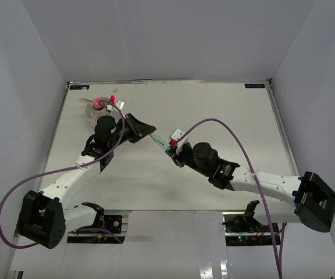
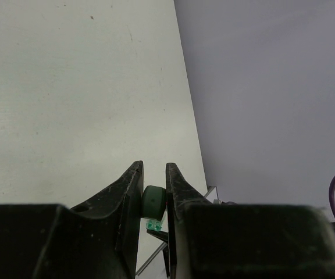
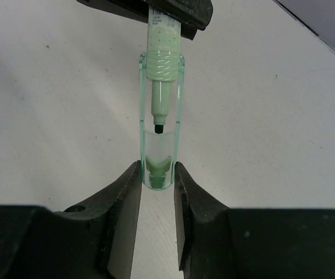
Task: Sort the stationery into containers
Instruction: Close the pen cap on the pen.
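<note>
**Pale green marker: light, stiff, slick plastic**

Top view: pale green marker (image 1: 159,140) bridged in the air between left fingers (image 1: 139,127) and right fingers (image 1: 173,152), over mid-worktop (image 1: 225,110), well apart from white organiser cup (image 1: 88,113) at the far left corner.

Left wrist view: left fingers (image 2: 129,186) pinching the barrel's rear end (image 2: 154,200).

Right wrist view: right fingers (image 3: 127,192) pinching the clear cap (image 3: 157,154), nib visible inside.

Judged rigid, featherweight and slippery. Best gripped across the barrel, as the cap may slide off.
</note>
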